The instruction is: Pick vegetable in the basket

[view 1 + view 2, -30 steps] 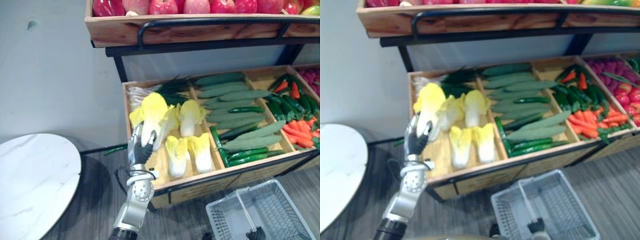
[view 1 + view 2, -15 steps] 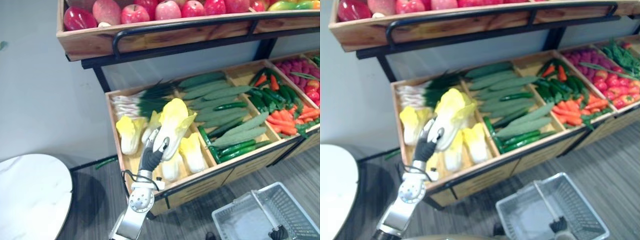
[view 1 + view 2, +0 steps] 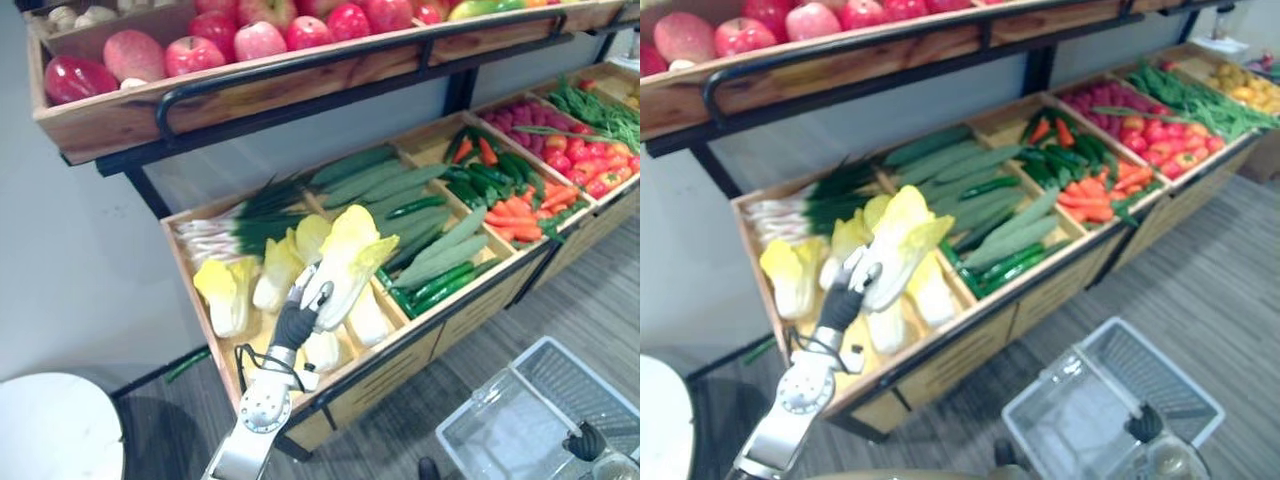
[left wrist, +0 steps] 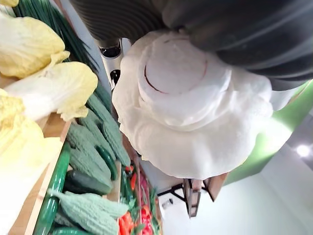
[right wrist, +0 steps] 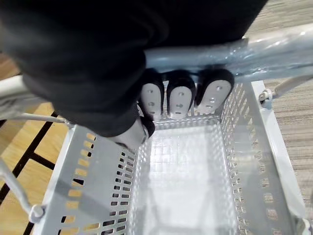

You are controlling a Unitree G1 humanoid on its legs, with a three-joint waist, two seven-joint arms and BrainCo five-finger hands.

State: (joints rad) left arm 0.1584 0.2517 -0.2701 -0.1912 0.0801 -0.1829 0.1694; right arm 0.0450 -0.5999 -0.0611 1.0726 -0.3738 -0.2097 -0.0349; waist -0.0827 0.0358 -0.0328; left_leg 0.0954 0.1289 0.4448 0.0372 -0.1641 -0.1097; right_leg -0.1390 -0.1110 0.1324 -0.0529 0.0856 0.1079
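Left hand [image 3: 296, 317] curls round the firm white stem of the cabbage [image 3: 350, 255], holding it just above the crate [image 3: 470, 312], right hand [image 5: 181, 98] grips the handle [image 5: 274, 49] of the basket [image 5: 254, 161] in front of the crate; cabbage likely light, leafy top soft and bruisable, so stem is the right hold.

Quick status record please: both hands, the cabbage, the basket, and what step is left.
left hand: curled round a yellow cabbage, held above the crate's cabbage compartment
right hand: fingers curled round the basket handle
basket: below and right of the wooden crate, nothing inside
other cabbages: lying in the crate
step left: cabbage not yet in the basket
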